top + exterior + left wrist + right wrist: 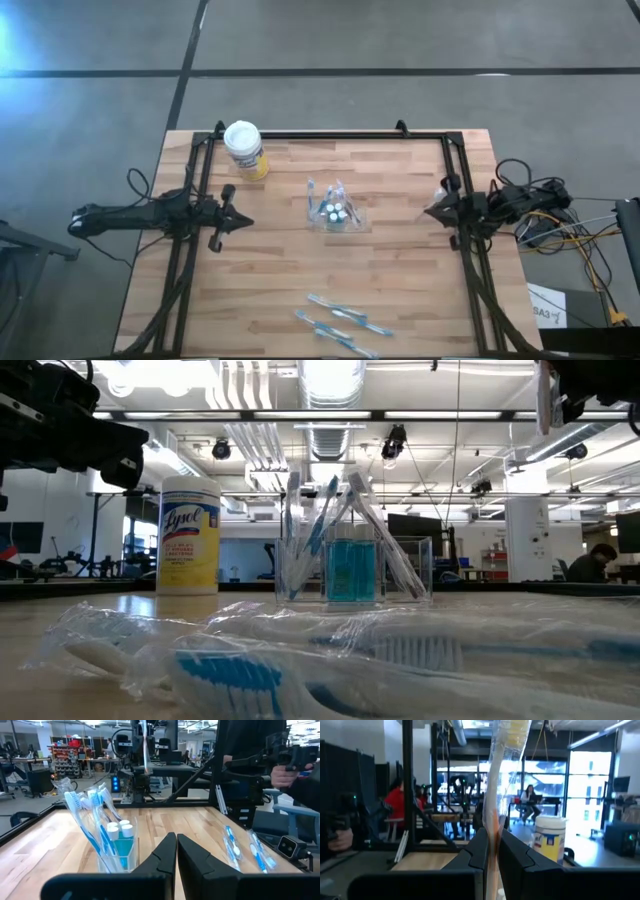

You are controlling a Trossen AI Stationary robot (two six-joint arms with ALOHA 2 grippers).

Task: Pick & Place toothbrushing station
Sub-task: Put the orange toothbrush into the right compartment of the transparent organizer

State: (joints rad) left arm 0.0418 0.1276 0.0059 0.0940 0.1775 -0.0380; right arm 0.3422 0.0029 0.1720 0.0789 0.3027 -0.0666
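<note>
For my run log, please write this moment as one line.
left gripper: shut, empty, left of holder | right gripper: shut on wrapped toothbrush, at right edge | loose toothbrushes: near edge

A clear plastic holder point(337, 214) is standing upright near the middle of the table, holding several blue-and-white toothbrushes point(85, 820) that are leaning outward with their heads up, along with a few small white-capped tubes point(121, 828) of blue liquid. Four more wrapped toothbrushes point(340, 322) are lying flat near the table's front edge, well apart from the holder, roughly parallel and angled slightly. One more wrapped toothbrush point(496, 795) is hanging upright, pinched between the right gripper's point(492, 851) fingers at the table's right side.
</note>
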